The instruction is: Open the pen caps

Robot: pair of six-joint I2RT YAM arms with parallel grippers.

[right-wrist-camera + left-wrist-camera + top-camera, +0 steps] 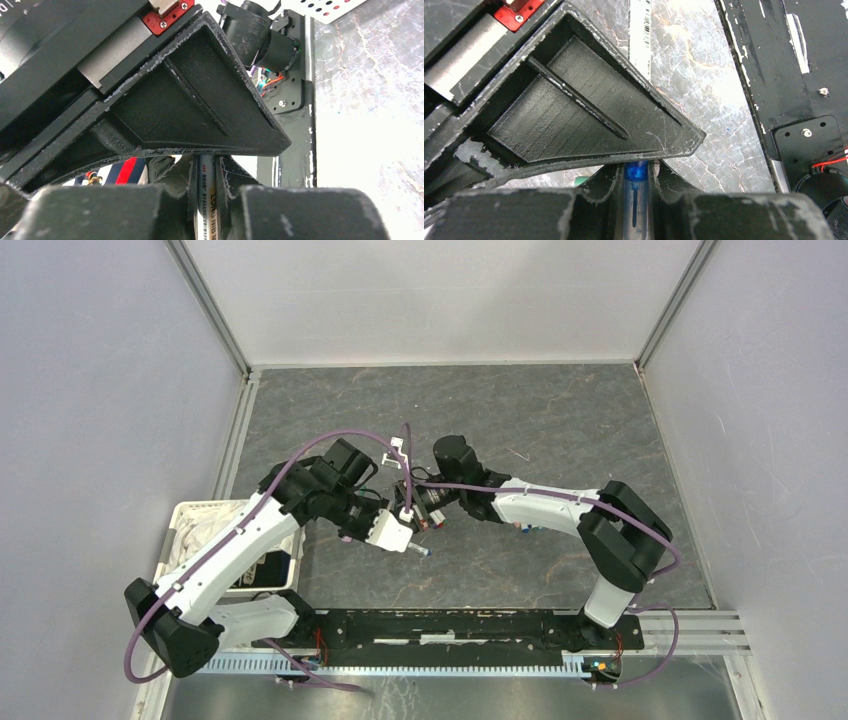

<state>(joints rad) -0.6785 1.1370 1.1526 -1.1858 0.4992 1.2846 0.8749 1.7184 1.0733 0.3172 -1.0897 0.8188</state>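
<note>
My left gripper (408, 537) is shut on a pen. In the left wrist view its fingers (574, 120) pinch a clear part with a blue pen cap end (636, 172). From above, a short blue-tipped end (424, 552) sticks out of it. My right gripper (428, 508) meets it at the table's middle and is shut on a white pen barrel (206, 200) printed "LONG NIB". Whether both hold the same pen I cannot tell. A few loose pens (521, 528) lie under the right forearm.
A white basket (190, 515) with cloth stands at the left near edge. The black base rail (450, 625) runs along the front. A white barcode-printed barrel (640, 35) and a green bit (583, 180) show past the left fingers. Enclosure walls surround the table.
</note>
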